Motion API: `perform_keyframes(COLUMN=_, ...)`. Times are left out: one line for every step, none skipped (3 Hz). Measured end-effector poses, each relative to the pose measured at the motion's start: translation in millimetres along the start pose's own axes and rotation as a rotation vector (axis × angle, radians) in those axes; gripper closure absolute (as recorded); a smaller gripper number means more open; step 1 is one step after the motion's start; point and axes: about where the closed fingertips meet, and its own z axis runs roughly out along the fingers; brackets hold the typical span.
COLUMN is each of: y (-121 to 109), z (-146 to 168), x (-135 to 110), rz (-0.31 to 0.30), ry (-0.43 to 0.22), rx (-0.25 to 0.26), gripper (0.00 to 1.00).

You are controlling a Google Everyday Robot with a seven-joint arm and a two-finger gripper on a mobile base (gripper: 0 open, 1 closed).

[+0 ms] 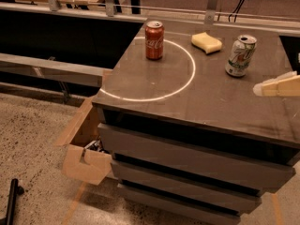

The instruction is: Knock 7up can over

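The 7up can [240, 55] stands upright at the back right of the dark cabinet top [197, 97]. It is silver-white with green markings and a pull-tab top. My gripper [274, 86] comes in from the right edge of the view, cream-coloured, pointing left. It is in front of and to the right of the can, apart from it, well above the top.
A red Coca-Cola can [154, 40] stands upright at the back left, inside a white ring [187, 81]. A yellow sponge [206, 42] lies at the back between the cans. An open cardboard box [86, 149] sits on the floor to the left of the cabinet.
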Motion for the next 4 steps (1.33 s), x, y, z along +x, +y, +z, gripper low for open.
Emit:
perform_keyframes(y=-4.1, z=23.6, x=0.8, rz=-0.006, ry=-0.014, rx=-0.032, gripper=0.0)
perform_keyframes(y=-12.7, z=44.9, x=-0.5, rz=0.004, ry=-0.055, rx=-0.055, gripper=0.0)
perform_keyframes(y=-24.4, z=66.0, x=-7.0, rz=0.029, ry=-0.117, rx=-0.066, gripper=0.02)
perform_keyframes(y=-38.3, z=87.4, x=-11.7, rz=0.044, ry=-0.158, rx=-0.067, gripper=0.03)
